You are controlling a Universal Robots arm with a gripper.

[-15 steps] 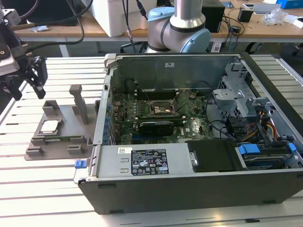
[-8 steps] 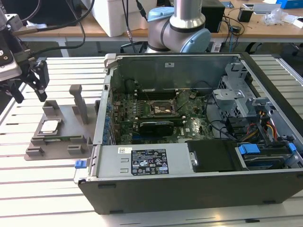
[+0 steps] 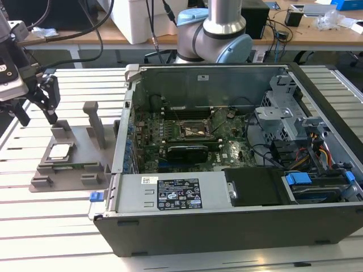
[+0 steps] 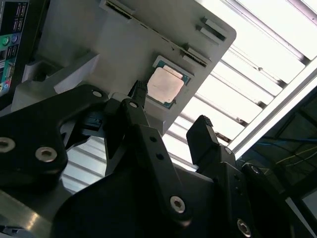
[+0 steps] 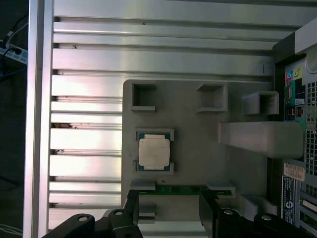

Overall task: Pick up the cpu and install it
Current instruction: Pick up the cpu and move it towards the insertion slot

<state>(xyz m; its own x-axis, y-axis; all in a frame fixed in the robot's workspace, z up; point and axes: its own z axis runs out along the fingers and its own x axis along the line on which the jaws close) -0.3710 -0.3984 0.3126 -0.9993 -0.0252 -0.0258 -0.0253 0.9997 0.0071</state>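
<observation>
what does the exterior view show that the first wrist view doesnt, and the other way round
The exterior view adds the inside of the open computer case, with the motherboard socket, and the arm behind the case. The first wrist view adds the case's outer port panel, beside the tray. Both show the cpu lying in the grey tray, and the open gripper near it, holding nothing.

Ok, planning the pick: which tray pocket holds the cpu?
The bracketed centre pocket of the grey tray holds the cpu; the two square-walled pockets near it sit empty.
</observation>
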